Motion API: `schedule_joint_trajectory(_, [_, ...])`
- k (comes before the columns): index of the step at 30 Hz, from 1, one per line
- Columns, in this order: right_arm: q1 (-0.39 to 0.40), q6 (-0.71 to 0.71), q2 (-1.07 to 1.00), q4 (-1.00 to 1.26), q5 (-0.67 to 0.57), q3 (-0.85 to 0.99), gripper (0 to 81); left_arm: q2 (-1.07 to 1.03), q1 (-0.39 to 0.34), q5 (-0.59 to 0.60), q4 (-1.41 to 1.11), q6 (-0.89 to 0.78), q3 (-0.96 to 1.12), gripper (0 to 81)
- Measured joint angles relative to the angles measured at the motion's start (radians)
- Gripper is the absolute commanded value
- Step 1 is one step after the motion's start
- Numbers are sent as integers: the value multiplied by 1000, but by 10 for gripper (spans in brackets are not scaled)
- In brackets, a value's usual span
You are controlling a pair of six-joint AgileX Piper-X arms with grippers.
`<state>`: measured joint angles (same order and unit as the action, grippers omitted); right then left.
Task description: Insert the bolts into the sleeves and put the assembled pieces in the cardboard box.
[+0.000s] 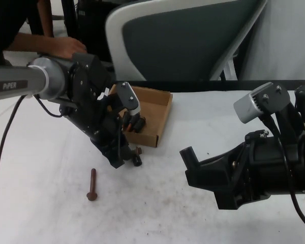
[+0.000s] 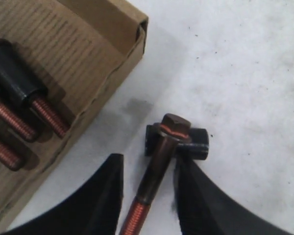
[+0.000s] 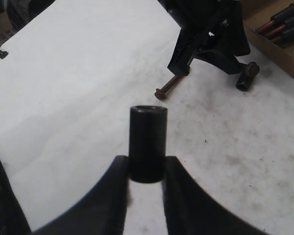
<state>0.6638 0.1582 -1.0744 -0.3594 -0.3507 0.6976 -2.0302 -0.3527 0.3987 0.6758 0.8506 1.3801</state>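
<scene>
The high view looks forward and down from between both arms over the bench (image 1: 40, 213), the cardboard box (image 1: 153, 109) toward its far edge. The left wrist view sits close above the bench at a corner of that box. The right wrist view looks from farther back, past the sleeve (image 3: 148, 142) in the right gripper (image 3: 147, 166), and shares the bolt (image 3: 169, 88) and box with the high view

**White bench with an office chair behind**

A white, lightly speckled bench top (image 1: 51, 213) fills the near scene under soft, even light. Past its dark far edge (image 1: 203, 85) stands an office chair (image 1: 188, 40) with a pale grey frame and dark teal back. A plain white backdrop (image 1: 284, 40) is at far right.
</scene>
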Motion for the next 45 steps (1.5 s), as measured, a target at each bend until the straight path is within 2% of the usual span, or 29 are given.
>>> schedule_joint_trajectory(16, [0,0,0,0,0,0,2,-45,-14,-15,-3,-34,47,320])
schedule_joint_trajectory(20, [0,0,0,0,0,0,2,-44,-17,9,0,-35,62,228])
schedule_joint_trajectory(25, [0,0,0,0,0,0,2,-44,-24,15,2,-73,62,66])
schedule_joint_trajectory(28, [0,0,0,0,0,0,2,-44,-28,15,2,-95,65,5])
schedule_joint_trajectory(45, [0,0,0,0,0,0,2,-4,-24,15,23,-304,64,8])
